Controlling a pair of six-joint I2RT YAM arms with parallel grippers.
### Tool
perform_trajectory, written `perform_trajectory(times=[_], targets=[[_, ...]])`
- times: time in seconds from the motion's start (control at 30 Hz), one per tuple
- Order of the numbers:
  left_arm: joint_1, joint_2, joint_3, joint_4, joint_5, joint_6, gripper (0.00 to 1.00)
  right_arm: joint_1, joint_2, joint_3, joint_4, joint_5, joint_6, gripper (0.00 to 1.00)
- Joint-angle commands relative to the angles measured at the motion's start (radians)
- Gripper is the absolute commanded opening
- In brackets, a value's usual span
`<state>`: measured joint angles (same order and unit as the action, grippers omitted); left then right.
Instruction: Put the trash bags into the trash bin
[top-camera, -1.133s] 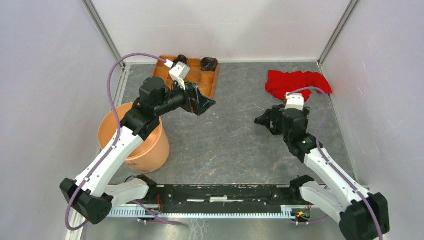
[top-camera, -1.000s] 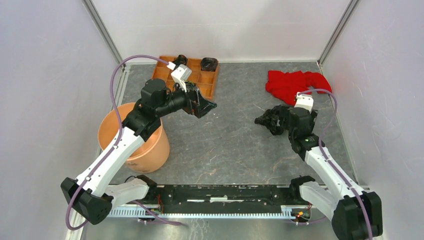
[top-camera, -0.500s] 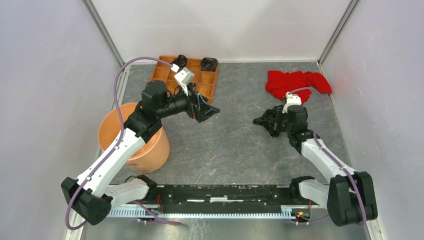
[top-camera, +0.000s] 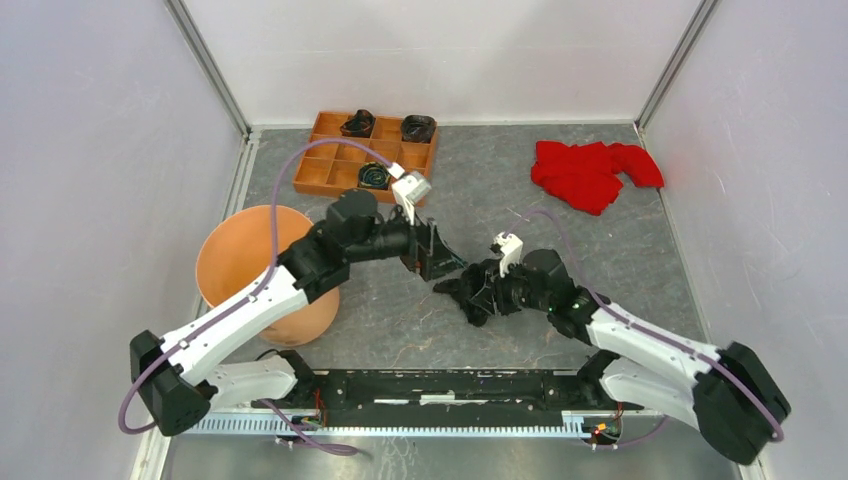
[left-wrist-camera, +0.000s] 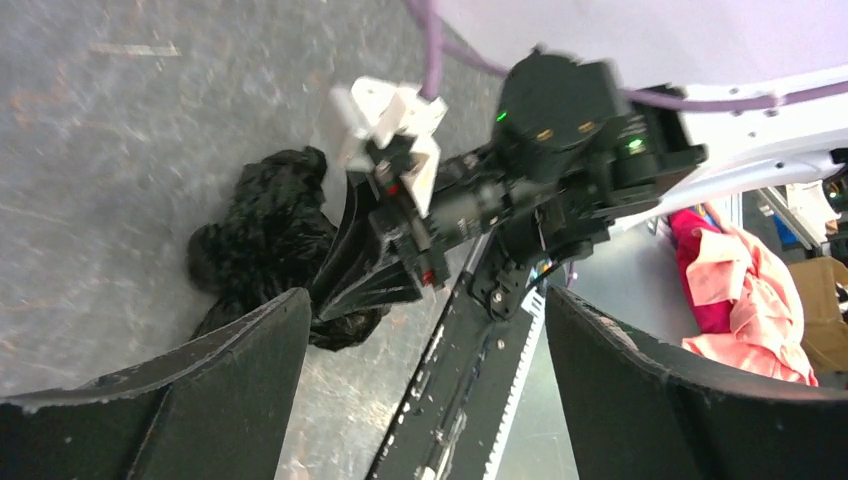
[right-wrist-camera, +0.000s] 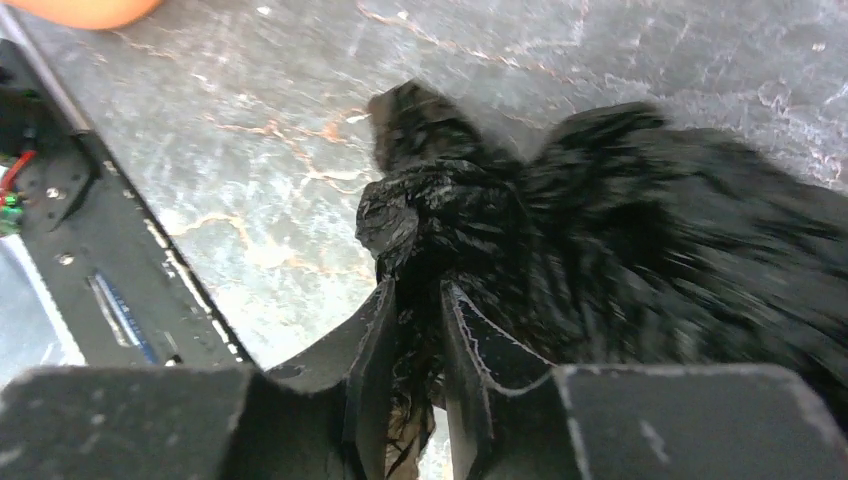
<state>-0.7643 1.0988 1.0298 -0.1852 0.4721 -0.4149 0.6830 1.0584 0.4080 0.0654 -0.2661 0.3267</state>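
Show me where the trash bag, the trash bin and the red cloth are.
trash bag (right-wrist-camera: 470, 215), right wrist view, crumpled bunch at the centre.
trash bin (top-camera: 240, 250), top external view, bare inner wall.
red cloth (top-camera: 590, 175), top external view, middle of the heap.

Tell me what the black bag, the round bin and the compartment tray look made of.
Trash bag: thin plastic film, glossy, crinkled into folds. Trash bin: smooth peach-orange plastic, likely moulded, rolled rim. Tray: orange-brown, possibly wood; too small to confirm.

Black trash bag, peach-orange bin (red cloth).
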Motion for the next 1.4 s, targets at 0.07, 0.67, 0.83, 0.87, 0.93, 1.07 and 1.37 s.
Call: perform_trajectory(times=[0.07, 0.67, 0.83, 0.87, 0.93, 1.07, 1.37], targets=[[-0.142, 0.061, -0.041, 0.000, -0.171, -0.097, 0.90, 0.014, -0.265, -0.034, -0.042, 0.043, 0.037, 0.44], [-0.198, 0.059, -0.183, 0.038, -0.379, -0.278, 1.00, 0.011, -0.560, -0.183, -0.364, 0.568, 0.561, 0.98], [-0.199, 0.103, -0.213, 0.086, -0.367, -0.305, 1.00, 0.012, -0.479, -0.268, -0.131, 0.365, 0.717, 0.98], [-0.198, 0.106, -0.213, 0.086, -0.372, -0.305, 1.00, 0.013, -0.447, -0.275, -0.091, 0.337, 0.732, 0.98], [-0.198, 0.097, -0.225, 0.096, -0.381, -0.305, 1.00, 0.017, -0.387, -0.280, -0.030, 0.298, 0.750, 0.97], [-0.198, 0.075, -0.254, 0.102, -0.392, -0.305, 1.00, 0.023, -0.323, -0.257, 0.074, 0.281, 0.681, 0.77], [-0.198, 0.053, -0.258, 0.070, -0.407, -0.275, 1.00, 0.021, -0.281, -0.140, 0.153, 0.242, 0.350, 0.00]])
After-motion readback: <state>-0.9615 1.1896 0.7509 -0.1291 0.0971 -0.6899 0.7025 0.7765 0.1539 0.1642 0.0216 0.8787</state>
